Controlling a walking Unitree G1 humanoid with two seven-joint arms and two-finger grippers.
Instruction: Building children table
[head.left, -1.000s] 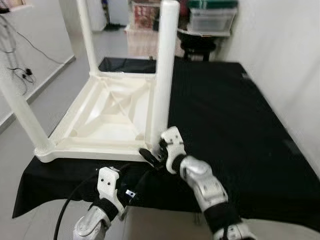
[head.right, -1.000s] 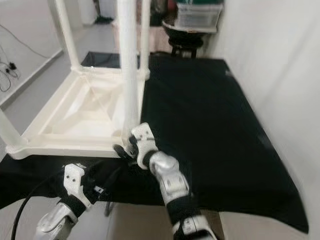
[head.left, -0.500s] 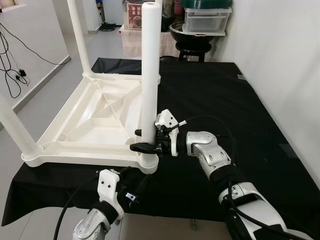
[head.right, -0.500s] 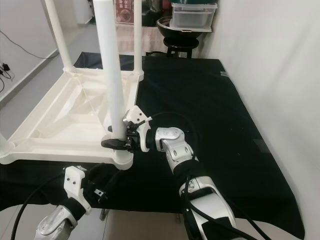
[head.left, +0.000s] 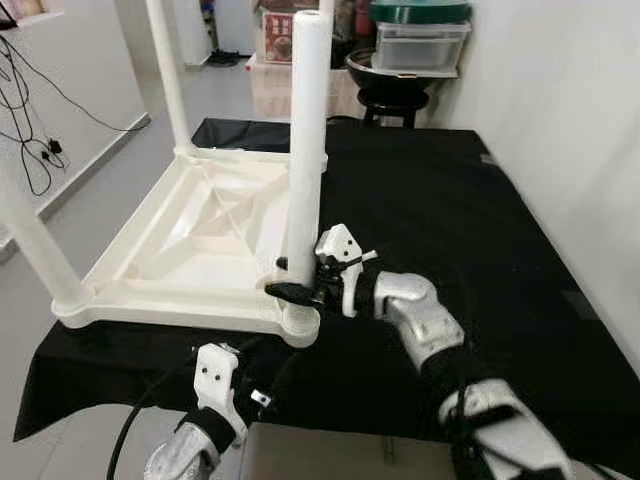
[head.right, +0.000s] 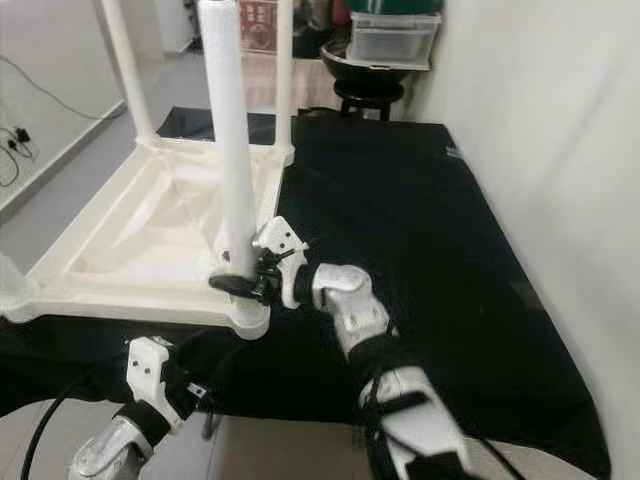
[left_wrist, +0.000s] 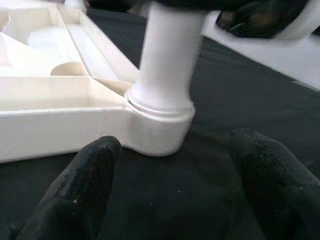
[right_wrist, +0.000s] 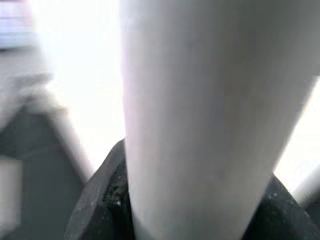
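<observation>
Left and right eye views: we see a white plastic children's table (head.left: 200, 240) lying upside down on a black-covered tabletop (head.left: 470, 230), occupying the 9 to 11 o'clock part of that surface, with its legs pointing up. The near-right leg (head.left: 305, 150) stands upright in its corner socket (head.left: 298, 325) at the table's 5 o'clock corner. The right end effector (head.left: 290, 285) reaches in from 3 o'clock and is clamped on this leg just above the socket, one black finger (head.left: 292, 294) crossing in front of the leg and the other behind it. Right wrist view: we see the leg (right_wrist: 195, 115) pressed between the two dark fingers (right_wrist: 107, 200). The left end effector (left_wrist: 170, 200) sits low at the tabletop's near edge, at 6 o'clock from the socket, its fingers spread apart and holding nothing. Left wrist view: we see its fingers (left_wrist: 85, 190) resting on the black cloth, aimed at the socket (left_wrist: 160, 130) and just short of it. Beyond the tabletop, at 12 o'clock, a black stool (head.left: 395, 100) carries a clear storage box (head.left: 418, 45); cables (head.left: 35, 110) hang against the wall at 10 o'clock.
</observation>
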